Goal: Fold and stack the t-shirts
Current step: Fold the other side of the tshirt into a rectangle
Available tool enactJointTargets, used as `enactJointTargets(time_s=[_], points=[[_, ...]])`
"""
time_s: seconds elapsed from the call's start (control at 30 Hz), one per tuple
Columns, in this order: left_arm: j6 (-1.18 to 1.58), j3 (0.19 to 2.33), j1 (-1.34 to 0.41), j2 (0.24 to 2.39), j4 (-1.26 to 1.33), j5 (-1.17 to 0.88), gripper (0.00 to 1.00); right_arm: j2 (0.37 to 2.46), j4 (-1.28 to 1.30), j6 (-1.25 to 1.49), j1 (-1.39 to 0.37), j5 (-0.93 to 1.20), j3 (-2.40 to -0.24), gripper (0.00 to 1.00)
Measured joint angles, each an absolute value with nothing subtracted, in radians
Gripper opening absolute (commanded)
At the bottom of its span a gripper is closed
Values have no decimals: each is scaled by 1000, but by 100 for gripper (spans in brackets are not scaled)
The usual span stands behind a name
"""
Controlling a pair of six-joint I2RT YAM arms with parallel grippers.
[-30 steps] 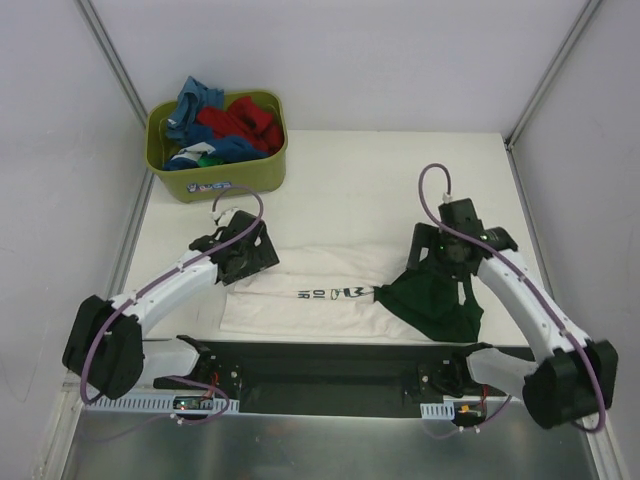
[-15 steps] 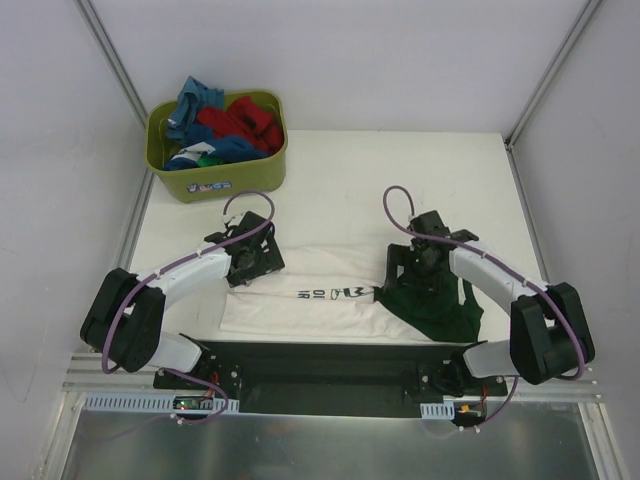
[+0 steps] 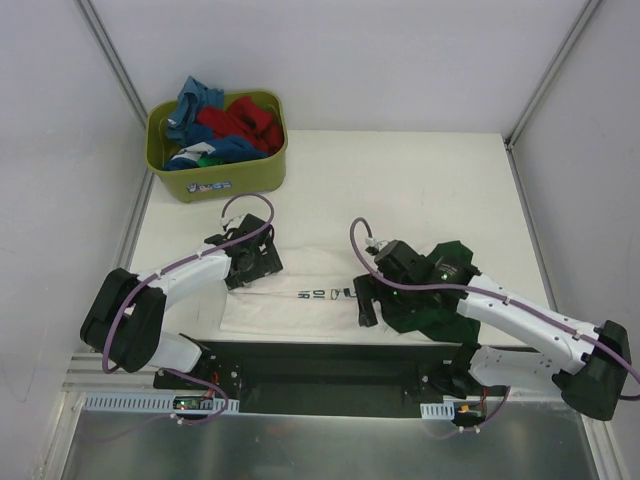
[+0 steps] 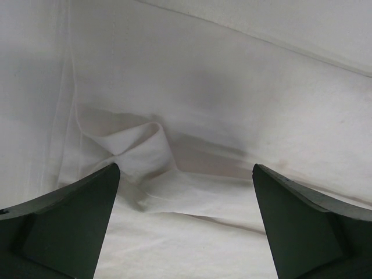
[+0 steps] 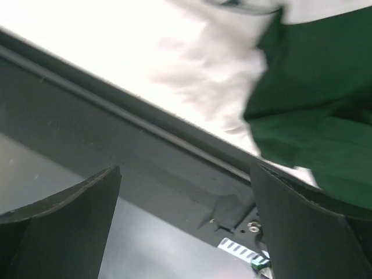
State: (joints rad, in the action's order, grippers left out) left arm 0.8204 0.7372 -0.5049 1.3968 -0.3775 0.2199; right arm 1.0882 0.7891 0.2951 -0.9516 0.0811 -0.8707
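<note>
1. The cream t-shirt (image 3: 290, 305) lies on the table (image 3: 400, 180) along its near edge, gathered into a long band. Its green sleeve (image 3: 445, 305) is bunched at the right end.
2. The other t-shirts (image 3: 235, 120), blue, red and green, are heaped in the tub (image 3: 170, 165) at the far left corner, well apart from the work.
3. The left gripper (image 3: 250, 265) hovers over the far left part of the band with its fingers spread wide and nothing between them. Its wrist view shows a small raised pucker (image 4: 139, 148) of cream cloth just beyond the fingertips.
4. The right gripper (image 3: 363, 300) is likewise spread and empty, and is well above the middle of the band at its near edge. Its wrist view is blurred and shows cream cloth, the sleeve and the black rail (image 5: 87, 116) well below.
5. Judgement: the fold is part done and a fresh grasp is being lined up.
6. Recommended practice:
   - Lower the left fingers astride the pucker, where cloth stands clear of the table.
   - Have the right gripper take the hem, not the rail beside it.
   - Close both grippers before lifting, and lift them level so that the band does not twist.
</note>
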Motion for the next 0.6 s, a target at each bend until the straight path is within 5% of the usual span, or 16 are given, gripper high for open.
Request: enactJointTargets(time_s=[0.23,0.6], points=[[820,737,-505,1397,-377,220,99,1122,889,281,-901,-169,-968,97],[820,737,-505,1421,-371,220,99,1452,776,230,-601,-119,-995,97]])
